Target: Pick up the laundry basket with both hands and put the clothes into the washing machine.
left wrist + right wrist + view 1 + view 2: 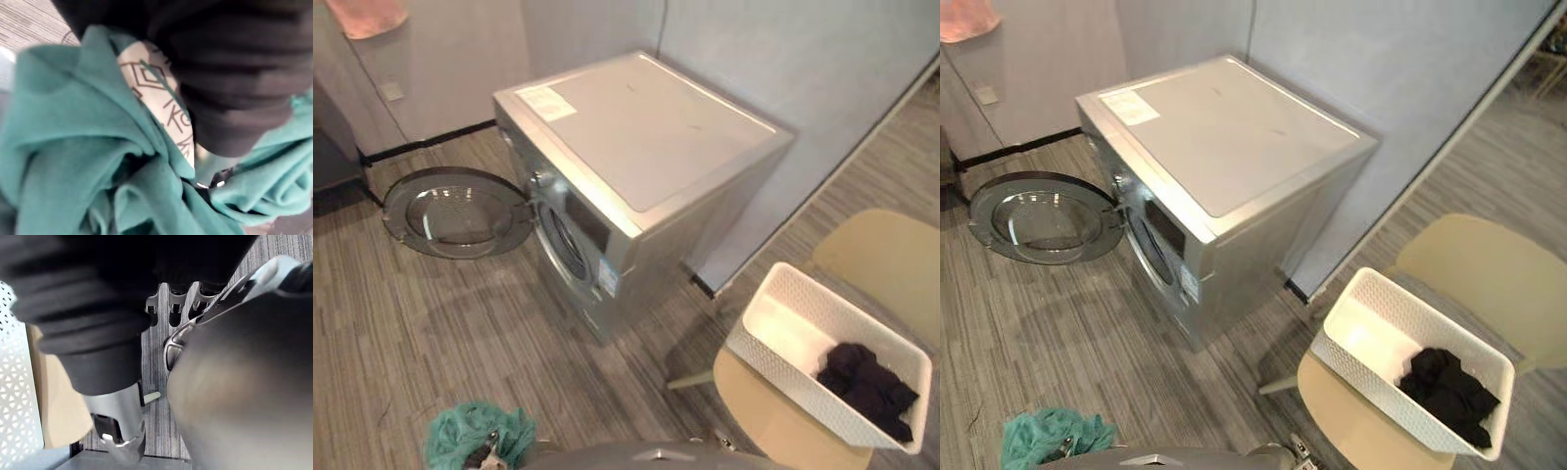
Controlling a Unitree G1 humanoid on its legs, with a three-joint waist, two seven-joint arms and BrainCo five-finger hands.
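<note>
Though crumpled teal cloth (73,147) smothers left hand (244,88), grip untellable, right hand (174,303) seems slack.

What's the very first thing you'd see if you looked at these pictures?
The big silver washing machine in the middle grabs the eye, its round glass door swung wide open to the left. At the lower right a white perforated plastic laundry basket sits on a pale yellow chair, with dark clothes heaped at one end. At the lower left, a bunched teal cloth covers the robot's left hand.
</note>
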